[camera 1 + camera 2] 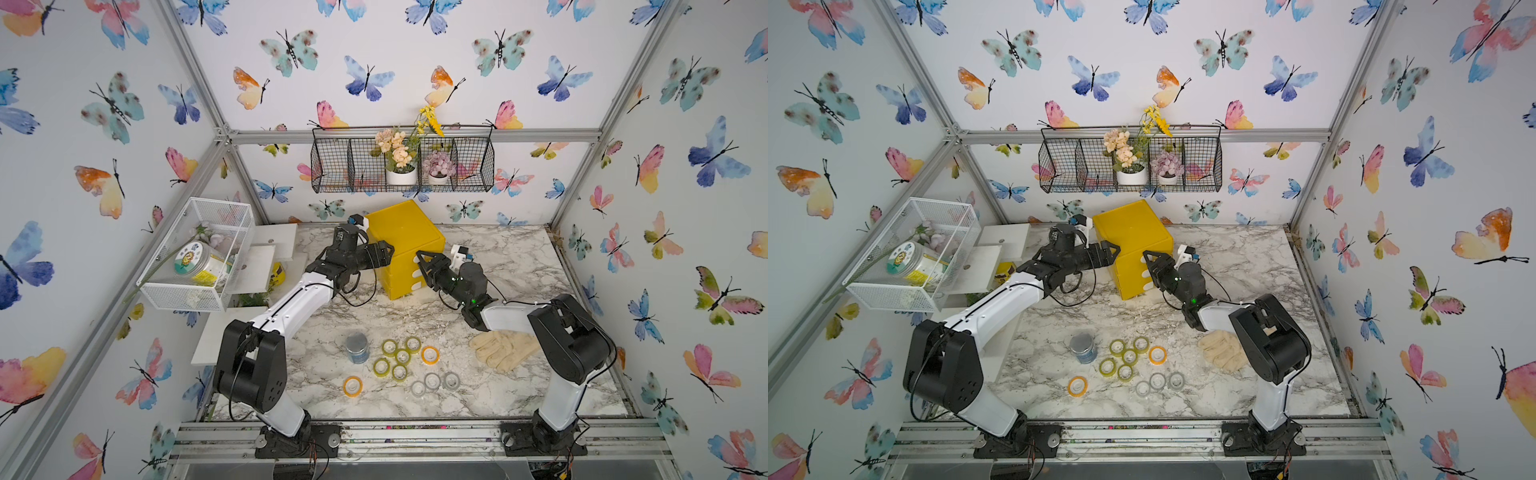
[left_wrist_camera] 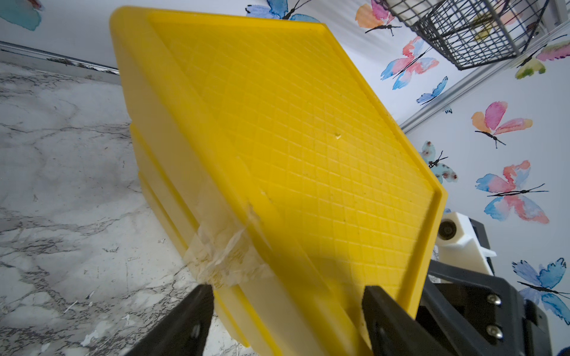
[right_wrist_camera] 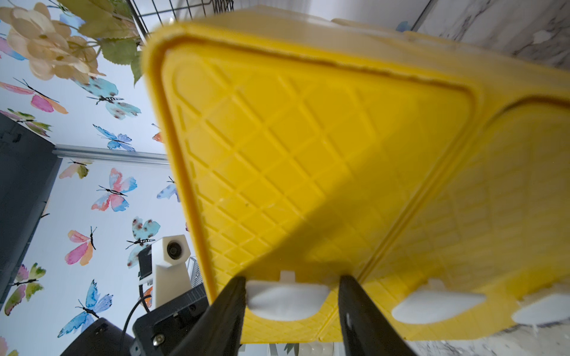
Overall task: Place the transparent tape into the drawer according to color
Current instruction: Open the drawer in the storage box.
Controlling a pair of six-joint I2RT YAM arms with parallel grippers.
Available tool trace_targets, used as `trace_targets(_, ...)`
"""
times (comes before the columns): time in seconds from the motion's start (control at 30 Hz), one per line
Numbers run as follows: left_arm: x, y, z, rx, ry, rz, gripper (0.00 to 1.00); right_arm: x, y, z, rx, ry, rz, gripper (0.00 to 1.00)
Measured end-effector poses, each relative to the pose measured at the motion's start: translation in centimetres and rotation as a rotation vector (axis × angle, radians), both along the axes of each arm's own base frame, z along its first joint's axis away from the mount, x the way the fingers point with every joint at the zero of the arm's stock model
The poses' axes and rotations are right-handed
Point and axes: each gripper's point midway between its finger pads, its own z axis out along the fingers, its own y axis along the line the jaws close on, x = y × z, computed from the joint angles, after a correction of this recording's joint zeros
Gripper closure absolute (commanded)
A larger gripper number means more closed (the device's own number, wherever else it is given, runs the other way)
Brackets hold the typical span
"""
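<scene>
The yellow cabinet [image 1: 405, 232] [image 1: 1131, 228] stands at the back middle, its three drawers shut. My right gripper [image 3: 291, 286] [image 1: 420, 266] is open around the top drawer's [image 3: 308, 169] white tab handle [image 3: 287, 300]: one finger touches it and a thin gap shows at the other. My left gripper [image 2: 288, 291] [image 1: 390, 253] is open, straddling the cabinet's [image 2: 293, 138] upper left edge. The transparent tape lies near the front: several yellow-green rolls [image 1: 402, 356], two orange ones [image 1: 430, 354] [image 1: 352, 386] and three grey ones [image 1: 432, 380].
A blue-grey jar [image 1: 357, 348] stands left of the rolls and a beige glove [image 1: 503, 349] lies to their right, under the right arm. A white mesh basket [image 1: 199, 253] and white steps [image 1: 257, 266] fill the left side. A black wire basket [image 1: 401, 166] hangs on the back wall.
</scene>
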Motion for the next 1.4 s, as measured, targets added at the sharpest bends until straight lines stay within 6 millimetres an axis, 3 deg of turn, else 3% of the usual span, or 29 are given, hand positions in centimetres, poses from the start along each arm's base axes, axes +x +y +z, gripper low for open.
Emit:
trace_targets(0.6, 0.2, -0.1, -0.3, -0.004, 0.004, 0.0, 0.17, -0.7, -0.6, 0.1, 0.035, -0.013, -0.007, 0.63)
trace_targets(1.07, 0.3, -0.2, -0.3, -0.017, 0.013, 0.005, 0.16, -7.1, -5.1, -0.4, 0.034, 0.004, -0.015, 0.62)
trace_targets(1.4, 0.4, -0.4, -0.4, -0.029, 0.02, 0.001, 0.16, -10.0, -7.3, -0.8, -0.001, 0.022, -0.032, 0.61)
